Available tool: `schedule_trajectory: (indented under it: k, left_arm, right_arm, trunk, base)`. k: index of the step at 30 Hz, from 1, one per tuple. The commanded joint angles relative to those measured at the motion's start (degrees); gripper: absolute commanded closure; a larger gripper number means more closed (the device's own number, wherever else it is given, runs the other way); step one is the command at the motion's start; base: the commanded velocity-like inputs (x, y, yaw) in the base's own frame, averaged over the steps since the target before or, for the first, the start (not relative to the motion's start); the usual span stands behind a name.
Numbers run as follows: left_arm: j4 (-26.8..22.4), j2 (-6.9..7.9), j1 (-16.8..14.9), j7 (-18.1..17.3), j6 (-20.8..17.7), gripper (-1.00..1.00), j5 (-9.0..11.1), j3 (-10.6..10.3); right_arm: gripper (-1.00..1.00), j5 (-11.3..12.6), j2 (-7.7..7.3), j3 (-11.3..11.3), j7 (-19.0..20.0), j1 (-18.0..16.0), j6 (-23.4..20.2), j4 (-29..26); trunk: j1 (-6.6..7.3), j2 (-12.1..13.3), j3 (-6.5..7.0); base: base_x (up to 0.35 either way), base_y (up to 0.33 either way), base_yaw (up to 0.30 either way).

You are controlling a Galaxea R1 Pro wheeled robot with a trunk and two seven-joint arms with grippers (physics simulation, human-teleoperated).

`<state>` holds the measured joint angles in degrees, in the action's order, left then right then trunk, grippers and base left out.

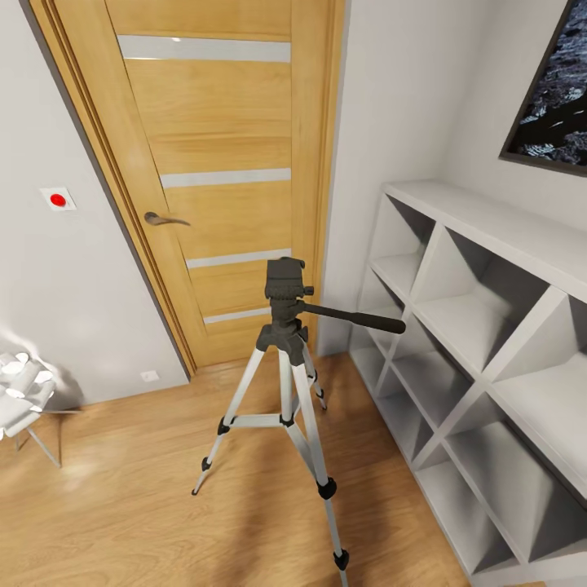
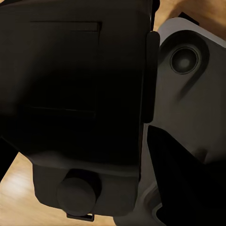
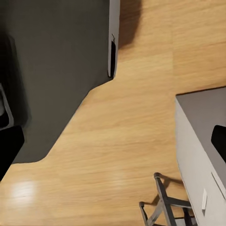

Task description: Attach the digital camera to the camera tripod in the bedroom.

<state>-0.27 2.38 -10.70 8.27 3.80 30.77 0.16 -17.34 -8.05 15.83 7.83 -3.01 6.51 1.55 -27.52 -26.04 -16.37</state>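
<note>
The camera tripod (image 1: 285, 359) stands on the wood floor before the door, silver legs spread. Its black head (image 1: 285, 285) has a bare top plate, and the long pan handle (image 1: 359, 316) points right toward the shelving. In the left wrist view the black digital camera (image 2: 75, 94) sits very close between the dark fingers of my left gripper (image 2: 94, 169), which is shut on it; a round knob (image 2: 77, 195) shows on one edge. My right gripper (image 3: 113, 143) is open over bare floor, with a black fingertip (image 3: 9, 146) at each side of the right wrist view.
A closed wooden door (image 1: 220, 122) stands behind the tripod. White cube shelving (image 1: 489, 342) runs along the right wall under a dark picture (image 1: 554, 90). A white-topped piece on thin metal legs (image 1: 20, 391) stands at the left. A grey unit (image 3: 202, 141) lies near my right gripper.
</note>
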Motion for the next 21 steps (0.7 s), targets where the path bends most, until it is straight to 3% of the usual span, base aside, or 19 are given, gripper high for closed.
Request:
schedule_trajectory:
  k: [1,4,6,8,13,16,21]
  left_arm:
    - [0.0,-0.01,0.0,0.1,0.1,1.00,0.0,0.0]
    - [0.0,-0.01,0.0,0.1,0.1,1.00,0.0,0.0]
    - [0.1,-0.07,0.0,0.1,0.1,1.00,0.0,0.0]
    - [0.1,-0.14,0.0,0.1,0.1,1.00,0.0,0.0]
    - [0.1,-0.25,0.0,0.1,0.2,1.00,0.0,0.0]
    - [0.1,-0.26,0.0,0.1,0.2,1.00,0.0,-0.1]
    - [0.1,-0.27,0.0,0.1,0.2,1.00,0.0,0.0]
  right_arm:
    - [-1.00,-0.6,0.00,0.4,0.4,-0.1,0.3,0.1]
    - [-1.00,-1.3,0.03,0.4,0.6,-0.1,0.1,-0.2]
    - [-1.00,-3.9,-0.08,0.5,0.8,-0.5,-1.5,-2.9]
    - [-1.00,-4.3,0.03,0.5,1.0,-0.9,-2.7,-5.8]
    - [-1.00,-4.9,0.57,0.6,3.6,-1.6,-12.2,-20.4]
    - [-1.00,-4.9,1.59,0.6,9.4,-1.7,-20.9,-30.1]
    - [-1.00,-4.9,1.73,0.7,15.6,-1.7,-26.0,-36.2]
  trunk:
    - [-0.02,-0.1,-0.09]
    - [-0.02,-0.1,-0.09]
    - [-0.02,-0.1,-0.09]
    - [-0.02,-0.1,-0.09]
    - [-0.02,-0.1,-0.09]
    - [-0.02,-0.1,-0.09]
    - [-0.02,-0.1,-0.09]
  base:
    - [0.000,0.000,0.000]
    - [0.000,0.000,0.000]
    - [0.000,0.000,0.000]
    - [0.000,0.000,0.000]
    - [0.000,0.000,0.000]
    - [0.000,0.000,0.000]
    - [0.000,0.000,0.000]
